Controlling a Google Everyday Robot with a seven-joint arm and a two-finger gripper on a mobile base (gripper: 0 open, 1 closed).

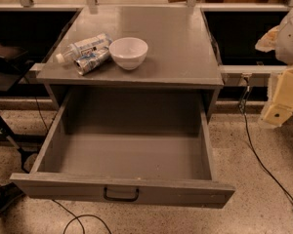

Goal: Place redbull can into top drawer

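Observation:
The redbull can (pixel 92 61) lies on its side on the grey cabinet top (pixel 176 52), at its left front, its round metal top facing the front left. It rests against a clear plastic bottle (pixel 84 47) lying behind it. The top drawer (pixel 122 191) is pulled wide open below the cabinet top and its inside is bare; a dark pull handle (pixel 121 195) sits at the centre of its front panel. My gripper (pixel 282 101) is at the far right edge of the view, beside the cabinet and well away from the can, with cream-coloured fingers pointing down.
A white bowl (pixel 128 52) stands upright just right of the can. A black cable (pixel 263 165) runs across the speckled floor at the right. Dark furniture (pixel 5 67) stands at the left. A railing runs behind the cabinet.

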